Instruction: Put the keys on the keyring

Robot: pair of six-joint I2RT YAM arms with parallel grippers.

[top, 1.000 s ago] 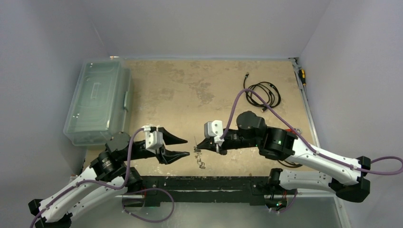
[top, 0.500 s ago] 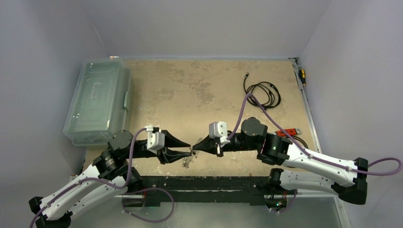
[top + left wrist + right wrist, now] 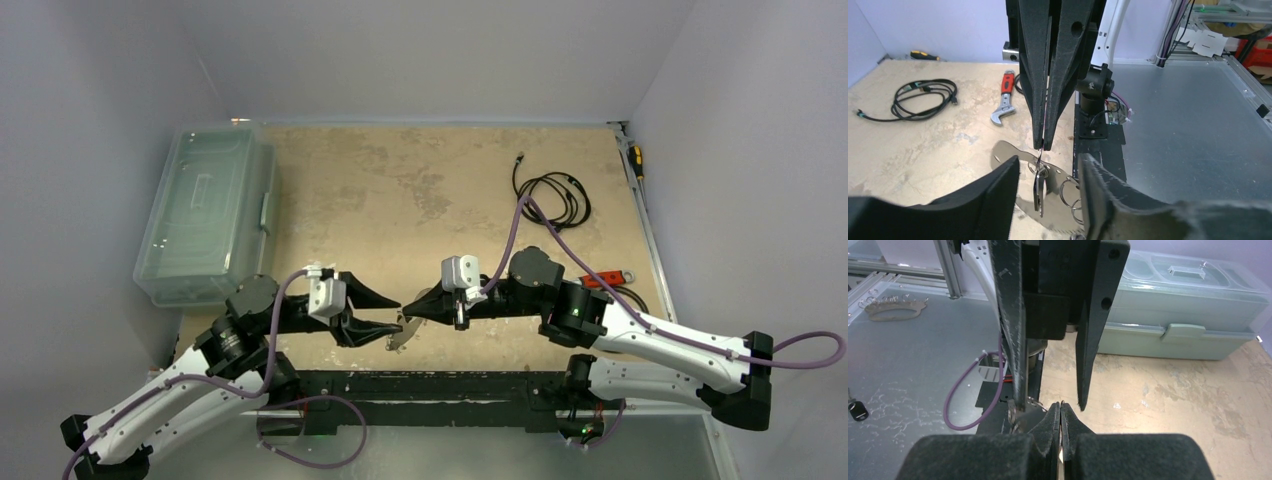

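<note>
The silvery crescent keyring hangs from the clamped right end effector (image 3: 1043, 145) near the bench (image 3: 923, 145) edge; the left end effector (image 3: 1049, 165) gapes halfway, empty.

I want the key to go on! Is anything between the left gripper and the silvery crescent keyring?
Nothing visible. The silvery crescent keyring dangles from the shut right gripper, by the open left gripper.
</note>
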